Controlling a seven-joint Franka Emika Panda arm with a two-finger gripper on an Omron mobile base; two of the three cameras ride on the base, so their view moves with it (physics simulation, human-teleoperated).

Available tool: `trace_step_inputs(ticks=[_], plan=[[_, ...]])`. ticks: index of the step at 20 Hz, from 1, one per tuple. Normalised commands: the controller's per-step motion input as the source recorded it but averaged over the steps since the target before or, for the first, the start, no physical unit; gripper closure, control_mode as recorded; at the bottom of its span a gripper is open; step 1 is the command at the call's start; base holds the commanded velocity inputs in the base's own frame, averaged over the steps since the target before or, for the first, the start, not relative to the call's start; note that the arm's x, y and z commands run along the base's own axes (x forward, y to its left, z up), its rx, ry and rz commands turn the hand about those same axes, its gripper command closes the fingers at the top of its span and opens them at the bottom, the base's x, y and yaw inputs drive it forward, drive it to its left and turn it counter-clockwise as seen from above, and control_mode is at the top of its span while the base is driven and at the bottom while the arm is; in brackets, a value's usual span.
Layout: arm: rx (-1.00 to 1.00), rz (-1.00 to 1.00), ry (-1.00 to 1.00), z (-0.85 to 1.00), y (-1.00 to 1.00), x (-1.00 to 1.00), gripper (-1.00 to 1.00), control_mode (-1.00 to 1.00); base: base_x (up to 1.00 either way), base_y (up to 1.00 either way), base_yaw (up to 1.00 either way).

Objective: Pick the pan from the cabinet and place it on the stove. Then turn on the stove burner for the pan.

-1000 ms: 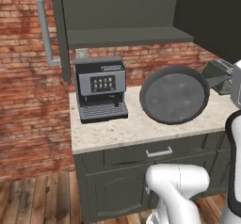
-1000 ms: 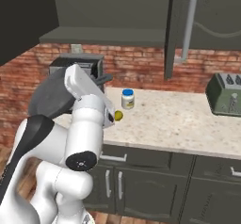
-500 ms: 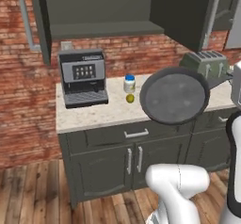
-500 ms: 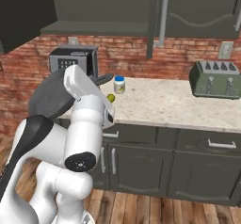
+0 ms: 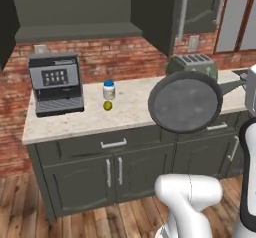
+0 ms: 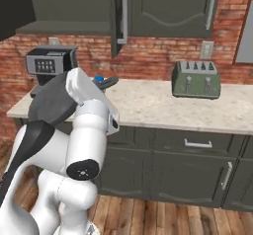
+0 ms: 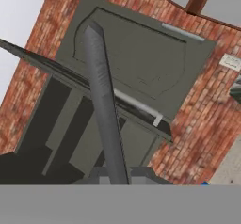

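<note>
Left base view is showing the pan (image 5: 185,103) tilted up on edge in the air, its round dark face turning toward the camera in front of the bench (image 5: 135,109), with its thin handle (image 5: 231,86) reaching right toward the arm's hand at the frame edge. Behind the pan a green toaster (image 5: 192,64) is sitting on the bench, while a coffee machine (image 5: 55,83) is standing at the far left and a small blue-lidded jar (image 5: 109,89) with a little yellow-green fruit (image 5: 107,105) just in front of it is resting between them. Above, the cabinet (image 5: 170,12) is hanging with both doors swung open, its silver bar handle (image 5: 183,8) catching the light. Right base view is showing the pan's grey underside (image 6: 52,100) beside the white arm, the handle tip poking out past the hand. Hand view is looking along the handle (image 7: 101,100) rising from between the fingertips toward the cabinet doors; the pincer is clamping shut on this handle.
</note>
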Motion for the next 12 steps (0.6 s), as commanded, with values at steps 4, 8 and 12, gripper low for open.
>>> trace_step_inputs(ticks=[4,8,12], plan=[[0.0,0.0,0.0,0.0,0.0,0.0,1.0,1.0,0.0,-0.92,-0.01],[0.0,0.0,0.0,0.0,0.0,0.0,1.0,1.0,0.0,-0.89,0.0],[0.0,0.0,0.0,0.0,0.0,0.0,1.0,1.0,0.0,-0.93,-0.04]])
